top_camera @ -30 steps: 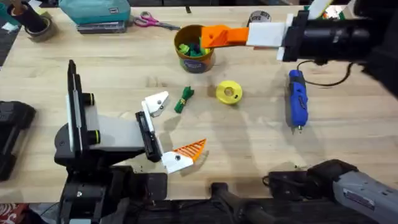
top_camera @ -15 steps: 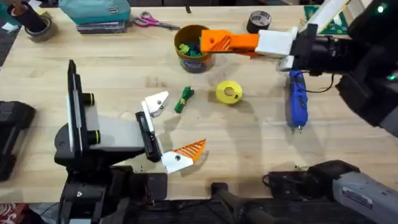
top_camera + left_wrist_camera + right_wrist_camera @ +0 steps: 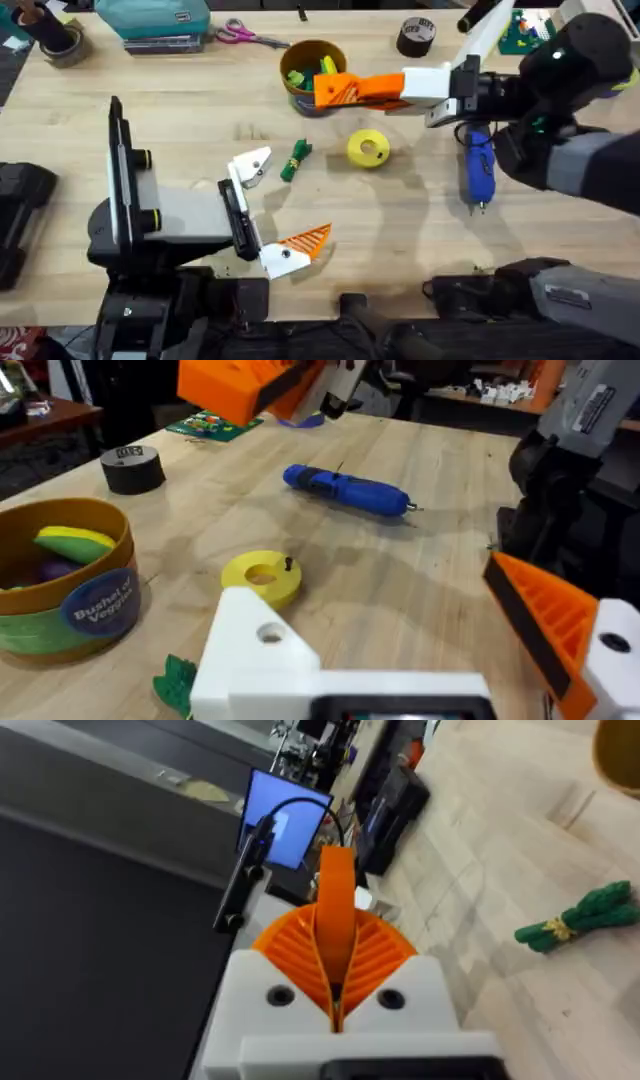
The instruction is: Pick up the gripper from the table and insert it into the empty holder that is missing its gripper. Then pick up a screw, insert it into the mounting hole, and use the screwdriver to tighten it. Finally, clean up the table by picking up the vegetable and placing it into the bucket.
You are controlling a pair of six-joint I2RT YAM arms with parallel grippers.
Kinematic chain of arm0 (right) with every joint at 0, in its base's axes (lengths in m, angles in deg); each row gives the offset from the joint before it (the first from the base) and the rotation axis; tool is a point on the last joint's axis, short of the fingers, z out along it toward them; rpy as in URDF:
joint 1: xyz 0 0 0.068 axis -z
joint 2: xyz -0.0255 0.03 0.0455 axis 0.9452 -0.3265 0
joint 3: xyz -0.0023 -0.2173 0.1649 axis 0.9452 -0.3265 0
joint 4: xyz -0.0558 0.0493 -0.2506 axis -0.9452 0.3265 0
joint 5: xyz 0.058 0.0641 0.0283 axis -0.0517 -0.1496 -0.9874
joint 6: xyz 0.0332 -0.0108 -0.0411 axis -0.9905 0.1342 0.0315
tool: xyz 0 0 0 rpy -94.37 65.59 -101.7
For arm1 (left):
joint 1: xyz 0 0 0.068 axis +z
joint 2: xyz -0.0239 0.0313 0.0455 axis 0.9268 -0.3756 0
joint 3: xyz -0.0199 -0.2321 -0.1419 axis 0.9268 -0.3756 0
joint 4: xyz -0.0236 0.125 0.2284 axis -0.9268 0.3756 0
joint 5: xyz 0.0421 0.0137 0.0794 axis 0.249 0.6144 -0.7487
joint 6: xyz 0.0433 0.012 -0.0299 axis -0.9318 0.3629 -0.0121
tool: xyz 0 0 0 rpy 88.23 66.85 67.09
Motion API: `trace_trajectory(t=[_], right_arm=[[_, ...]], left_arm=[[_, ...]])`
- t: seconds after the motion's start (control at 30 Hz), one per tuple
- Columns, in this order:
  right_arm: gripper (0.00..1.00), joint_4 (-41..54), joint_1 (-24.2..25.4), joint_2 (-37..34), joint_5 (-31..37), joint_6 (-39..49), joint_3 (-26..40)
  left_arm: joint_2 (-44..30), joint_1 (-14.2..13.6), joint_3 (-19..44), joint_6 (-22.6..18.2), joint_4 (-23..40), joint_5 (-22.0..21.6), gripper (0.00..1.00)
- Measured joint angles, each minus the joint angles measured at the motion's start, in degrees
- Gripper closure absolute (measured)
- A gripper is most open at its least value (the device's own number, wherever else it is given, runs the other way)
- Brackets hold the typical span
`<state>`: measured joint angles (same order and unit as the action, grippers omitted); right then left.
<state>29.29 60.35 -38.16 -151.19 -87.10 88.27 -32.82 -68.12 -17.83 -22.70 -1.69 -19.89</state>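
My right gripper (image 3: 322, 90) hangs over the near rim of the bucket (image 3: 305, 62), shut on the orange gripper (image 3: 336, 910), which stands edge-on between its ribbed pads. My left gripper (image 3: 278, 203) is held open above the table. One of its white brackets is the empty holder (image 3: 250, 165), also seen close (image 3: 262, 645); the other carries an orange finger (image 3: 306, 239). The green vegetable (image 3: 296, 158) lies just beyond the holder. The blue screwdriver (image 3: 478, 165) lies at the right, under the right arm. A small dark screw (image 3: 288, 564) stands on a yellow ring (image 3: 368, 148).
A black tape roll (image 3: 416, 35), scissors (image 3: 245, 36) and a teal box (image 3: 155, 20) line the far edge. The bucket holds several toy vegetables. Bare wood lies between the ring and the near edge.
The right arm has swung its gripper left and toward the near side, from above the bucket's far side to its near rim, still holding the orange gripper. The left arm has not moved.
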Motion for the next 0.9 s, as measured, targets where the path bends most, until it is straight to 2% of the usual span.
trace_trajectory(t=[0.37, 0.6, 0.9], right_arm=[[0.993, -16.8, -2.7, -8.7, -3.1, -9.1, -3.7], [0.993, -18.6, -4.6, -9.4, -0.2, -12.0, -8.9], [0.993, -19.6, -9.4, -9.7, 6.0, -12.5, -13.6]], left_arm=[[0.0, 0.0, 0.0, 0.0, 0.0, 0.0, 0.015], [0.0, 0.0, 0.0, 0.0, 0.0, 0.0, 0.015], [0.0, 0.0, 0.0, 0.0, 0.0, 0.0, 0.015]])
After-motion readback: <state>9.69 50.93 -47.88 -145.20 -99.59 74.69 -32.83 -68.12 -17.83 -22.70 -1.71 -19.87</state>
